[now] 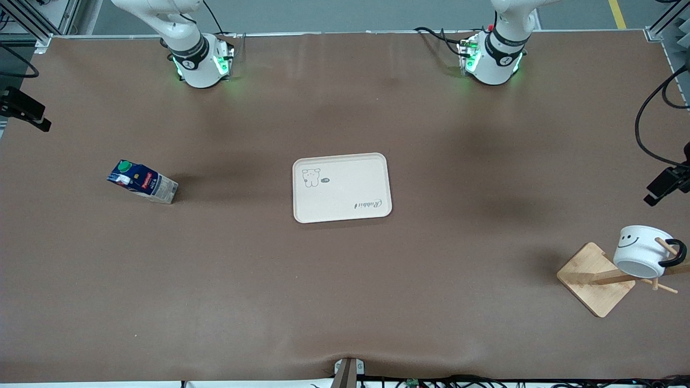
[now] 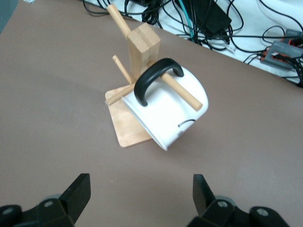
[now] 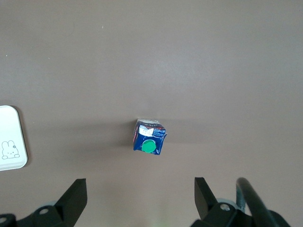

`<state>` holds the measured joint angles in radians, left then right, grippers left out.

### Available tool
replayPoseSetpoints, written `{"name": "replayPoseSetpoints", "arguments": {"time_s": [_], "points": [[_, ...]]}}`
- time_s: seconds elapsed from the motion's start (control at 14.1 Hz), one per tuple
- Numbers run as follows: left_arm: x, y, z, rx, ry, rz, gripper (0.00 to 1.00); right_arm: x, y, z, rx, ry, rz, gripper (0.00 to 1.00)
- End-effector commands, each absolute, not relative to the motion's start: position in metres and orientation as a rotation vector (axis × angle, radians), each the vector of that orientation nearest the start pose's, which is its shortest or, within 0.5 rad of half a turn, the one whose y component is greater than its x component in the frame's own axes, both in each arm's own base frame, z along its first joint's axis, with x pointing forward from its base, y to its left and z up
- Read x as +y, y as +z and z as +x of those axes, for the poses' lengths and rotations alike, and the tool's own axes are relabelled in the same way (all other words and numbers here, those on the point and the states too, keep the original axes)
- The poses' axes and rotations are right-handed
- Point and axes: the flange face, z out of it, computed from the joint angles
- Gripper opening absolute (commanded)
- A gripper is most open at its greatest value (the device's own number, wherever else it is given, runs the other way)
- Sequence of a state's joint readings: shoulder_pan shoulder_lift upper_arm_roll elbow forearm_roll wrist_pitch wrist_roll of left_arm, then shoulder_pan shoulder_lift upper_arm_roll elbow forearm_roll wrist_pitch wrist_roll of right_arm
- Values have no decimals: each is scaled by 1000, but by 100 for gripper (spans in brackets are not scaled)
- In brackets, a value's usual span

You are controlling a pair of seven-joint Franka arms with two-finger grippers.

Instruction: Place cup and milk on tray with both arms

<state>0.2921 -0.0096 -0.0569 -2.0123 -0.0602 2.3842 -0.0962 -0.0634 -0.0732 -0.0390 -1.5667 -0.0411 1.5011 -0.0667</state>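
A brown mat (image 1: 345, 280) covers the table from edge to edge, smooth apart from a small pucker at the middle of the edge nearest the front camera, where a grey clamp (image 1: 347, 371) grips it. Toward the left arm's end, near that same edge, stands a wooden rack (image 1: 595, 278) with a square pale base, an upright block post (image 2: 143, 46) and thin round pegs (image 2: 180, 89) sticking out at angles. Black cables (image 2: 199, 16) lie tangled on the pale floor just off the mat's edge by the rack, and the arms' black grippers hang above both ends of the table.
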Motion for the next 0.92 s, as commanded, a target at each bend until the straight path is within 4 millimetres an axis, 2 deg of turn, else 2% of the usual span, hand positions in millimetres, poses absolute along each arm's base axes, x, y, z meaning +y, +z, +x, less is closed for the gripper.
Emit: {"name": "replayPoseSetpoints", "arguments": {"time_s": [0.0, 0.5, 0.64, 0.85], "points": [[135, 481, 579, -561, -655, -3053, 95, -63, 662, 521, 73, -11, -3162, 100], [134, 432, 606, -510, -776, -3025, 92, -66, 660, 523, 83, -9, -3162, 100], [132, 423, 612, -502, -799, -3020, 78, -65, 660, 523, 78, -7, -3162, 100], [118, 419, 619, -469, -811, -3031, 35, -66, 660, 523, 80, -11, -3164, 100]]}}
